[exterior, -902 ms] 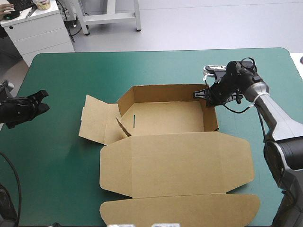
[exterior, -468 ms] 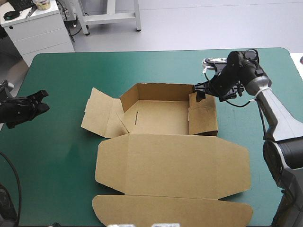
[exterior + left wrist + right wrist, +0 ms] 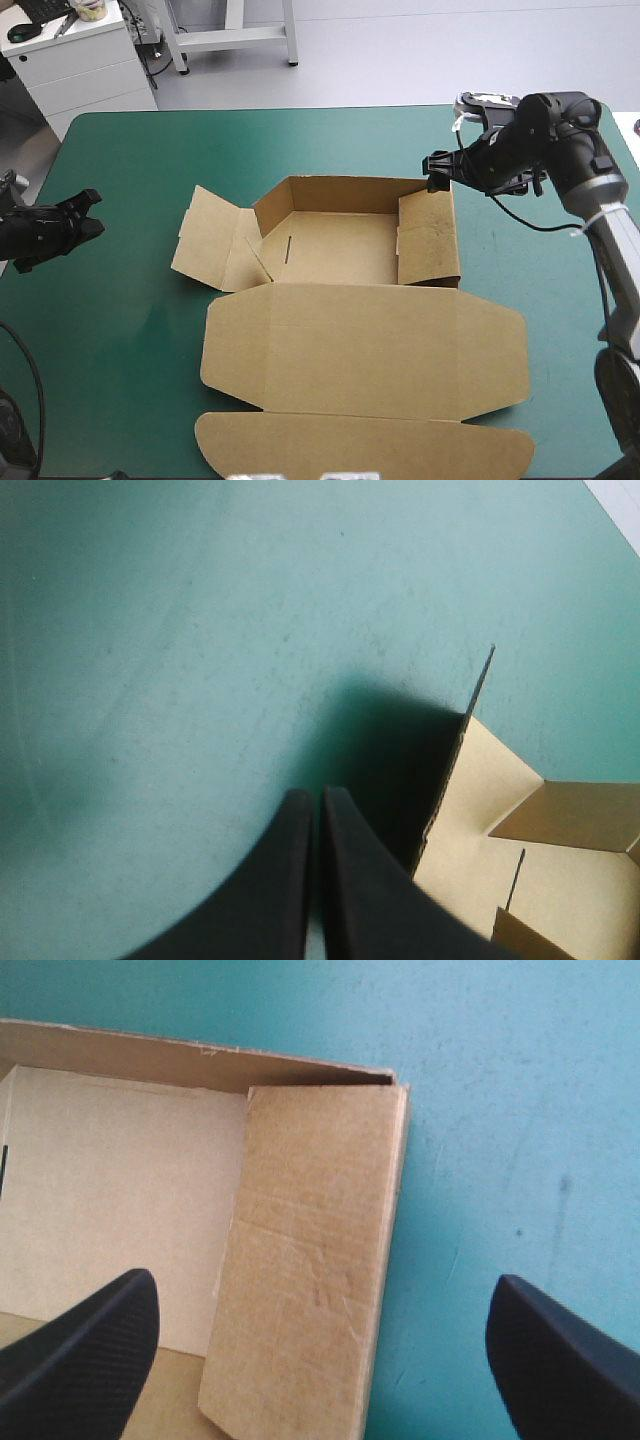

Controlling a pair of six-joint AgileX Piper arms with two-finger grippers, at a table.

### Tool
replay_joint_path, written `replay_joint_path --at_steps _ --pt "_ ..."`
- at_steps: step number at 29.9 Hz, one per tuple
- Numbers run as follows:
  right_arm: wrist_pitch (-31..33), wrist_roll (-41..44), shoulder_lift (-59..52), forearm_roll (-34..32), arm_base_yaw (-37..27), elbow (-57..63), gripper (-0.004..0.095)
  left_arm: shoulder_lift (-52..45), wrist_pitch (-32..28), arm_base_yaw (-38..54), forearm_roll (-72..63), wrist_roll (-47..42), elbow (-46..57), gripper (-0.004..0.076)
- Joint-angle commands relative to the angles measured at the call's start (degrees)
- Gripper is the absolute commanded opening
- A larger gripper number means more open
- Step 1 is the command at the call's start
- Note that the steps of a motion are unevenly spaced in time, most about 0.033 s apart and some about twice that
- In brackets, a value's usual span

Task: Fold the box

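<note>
The brown box [image 3: 350, 250] lies mid-table as an open tray, its back wall raised. Its right wall panel [image 3: 428, 235] is folded inward and leans over the floor. The left flap [image 3: 205, 245] splays outward. The lid [image 3: 360, 345] lies flat toward the front. My right gripper [image 3: 436, 170] hovers open just over the tray's far right corner, touching nothing; in the right wrist view its gripper [image 3: 320, 1285] straddles the folded panel [image 3: 310, 1260] from above. My left gripper [image 3: 85, 215] is shut and holds nothing, low near the table's left edge; the left wrist gripper [image 3: 315, 798] points toward the left flap [image 3: 470, 820].
The lid's front tuck flap [image 3: 360, 445] reaches close to the table's front edge. Teal-green cover [image 3: 120, 300] stretches between my left gripper and the box. A narrower strip of cover [image 3: 560, 330] runs to the right of the box.
My right gripper has opened, let go of the right wall panel and drawn up and back to the right. The panel folded inward and the box slid slightly left just before.
</note>
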Motion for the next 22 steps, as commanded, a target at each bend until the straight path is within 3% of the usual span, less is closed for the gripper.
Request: replay_joint_path --at_steps 1,11,22 --pt "0.8 0.02 -6.44 -0.94 0.08 2.34 0.0823 -1.82 -0.66 0.1 -2.67 -0.88 -1.27 0.001" --pt "0.68 0.81 -7.94 1.58 0.08 10.36 0.0824 -1.82 -0.3 0.1 -2.67 -0.88 -1.27 0.001" --pt "-4.78 1.06 -0.17 2.96 0.08 12.89 0.0823 -1.82 -0.85 0.1 -2.67 -1.0 -1.27 0.001"
